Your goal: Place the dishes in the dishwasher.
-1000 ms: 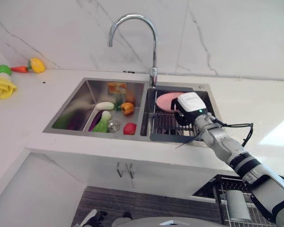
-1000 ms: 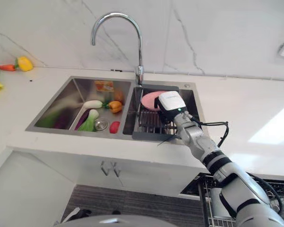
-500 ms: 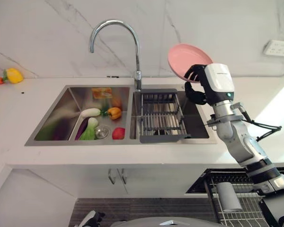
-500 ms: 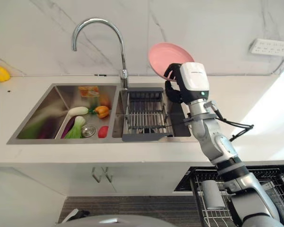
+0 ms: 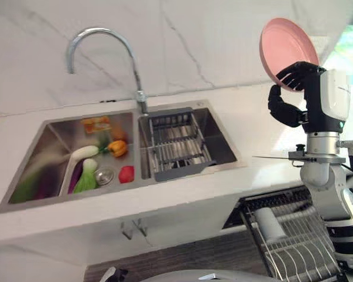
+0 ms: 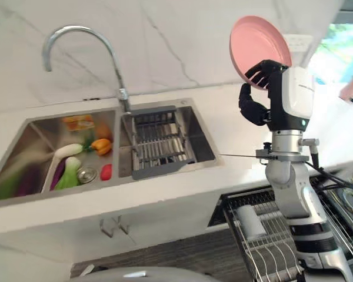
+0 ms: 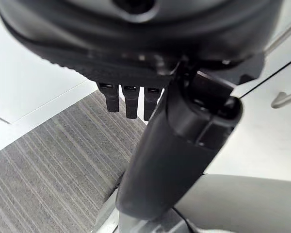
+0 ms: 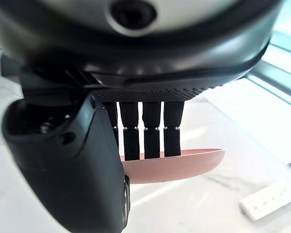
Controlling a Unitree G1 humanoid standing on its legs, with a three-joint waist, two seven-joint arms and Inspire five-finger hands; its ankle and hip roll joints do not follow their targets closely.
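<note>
My right hand (image 5: 289, 95) is shut on a pink plate (image 5: 284, 42) and holds it high in the air, nearly on edge, to the right of the sink and above the counter's right end. In the right wrist view the fingers (image 8: 150, 128) lie across the plate's rim (image 8: 189, 164) with the thumb on the near side. Below the hand, the dishwasher's wire rack (image 5: 297, 249) is pulled out under the counter. My left hand (image 7: 131, 99) hangs over the striped floor with its fingers straight.
A white cup (image 5: 267, 223) lies in the dishwasher rack. The double sink (image 5: 223, 132) holds a grey drying rack (image 5: 176, 150) in its right basin and vegetables (image 5: 91, 167) in its left. A curved faucet (image 5: 100, 41) stands behind it.
The camera has swung to the right. My right hand has carried the pink plate from the sink's drying rack up and to the right, to above the counter right of the sink.
</note>
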